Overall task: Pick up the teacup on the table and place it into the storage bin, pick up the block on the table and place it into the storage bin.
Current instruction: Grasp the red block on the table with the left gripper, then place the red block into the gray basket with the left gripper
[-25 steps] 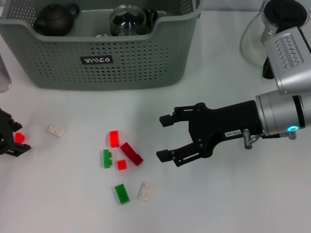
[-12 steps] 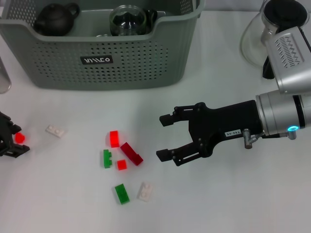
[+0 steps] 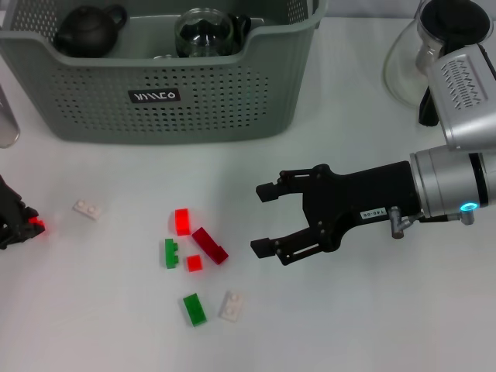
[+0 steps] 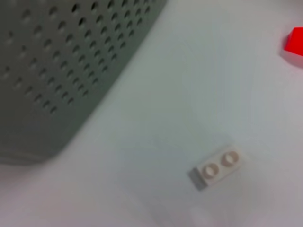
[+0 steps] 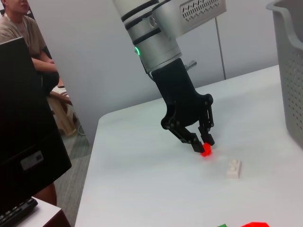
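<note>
Red small block (image 3: 34, 225) now sits pinched between the left gripper (image 5: 203, 144) fingertips at the table's (image 3: 349, 325) left edge; a second ago it lay in plain view between open-looking fingers, now the tips have closed in and the arm has stayed where it was. Reads as grasp made, lift to the storage bin (image 3: 155, 97) next. From the right wrist view, block looks at or just above the tabletop; can't tell which.

Right gripper (image 3: 267, 218) hasn't moved: hovers wide open, empty, right of the block cluster — red (image 3: 182, 222), dark red (image 3: 210, 245), green (image 3: 170, 253) and others.

Bin is up front, well apart from the held block; dark teapot (image 3: 87, 29) and glass cup (image 3: 204, 32) already inside.

Clearance: white stud plate (image 3: 89, 208) lies just beside the left gripper, between it and the bin's perforated wall. Bare table on the path to the bin; wall is tall, so lift before crossing the rim. Table edge is close behind the left arm.
</note>
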Controlling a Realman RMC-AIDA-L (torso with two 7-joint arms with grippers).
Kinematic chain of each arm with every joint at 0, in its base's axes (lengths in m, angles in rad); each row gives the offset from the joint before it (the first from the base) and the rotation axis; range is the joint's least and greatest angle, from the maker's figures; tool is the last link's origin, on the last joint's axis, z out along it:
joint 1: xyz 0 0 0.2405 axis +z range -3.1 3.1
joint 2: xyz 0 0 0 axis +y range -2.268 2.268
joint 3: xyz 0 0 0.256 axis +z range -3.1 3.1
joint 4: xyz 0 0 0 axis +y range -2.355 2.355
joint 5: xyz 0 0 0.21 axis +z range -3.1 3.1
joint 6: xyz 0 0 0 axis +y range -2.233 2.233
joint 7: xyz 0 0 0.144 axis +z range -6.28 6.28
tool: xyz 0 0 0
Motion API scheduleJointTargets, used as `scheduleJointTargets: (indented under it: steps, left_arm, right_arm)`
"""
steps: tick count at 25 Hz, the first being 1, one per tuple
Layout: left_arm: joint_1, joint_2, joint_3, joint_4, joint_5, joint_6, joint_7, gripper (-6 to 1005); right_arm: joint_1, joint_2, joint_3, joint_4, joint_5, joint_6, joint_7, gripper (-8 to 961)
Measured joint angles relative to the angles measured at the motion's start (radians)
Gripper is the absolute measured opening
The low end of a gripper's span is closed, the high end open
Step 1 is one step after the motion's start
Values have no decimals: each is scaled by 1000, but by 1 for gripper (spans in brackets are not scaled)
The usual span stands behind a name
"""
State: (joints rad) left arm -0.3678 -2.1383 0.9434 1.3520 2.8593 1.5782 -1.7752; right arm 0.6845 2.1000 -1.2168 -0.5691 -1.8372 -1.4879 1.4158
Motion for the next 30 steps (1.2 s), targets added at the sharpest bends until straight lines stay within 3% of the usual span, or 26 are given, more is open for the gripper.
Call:
scheduleJointTargets:
  steps: [8,14,19,25,30]
  left_arm:
    - [-8,0,-32,64,-8,99,0,190]
    - [-91,-2,-239,152,-113,282,8,190]
    - [-172,13,-434,157,-379,433,-15,191]
    - [-247,35,-471,155,-599,357,-163,191]
    - [-318,42,-375,114,-534,136,-318,192]
  right_arm:
    - [-2,0,0,0,-1,-2,0,939]
    - [-12,-3,2,0,-3,-2,-12,940]
    - [-28,-7,4,0,-4,-1,-14,939]
    - [-44,-14,16,0,-5,-11,-8,940]
    - [-49,-16,16,0,-5,-8,-5,940]
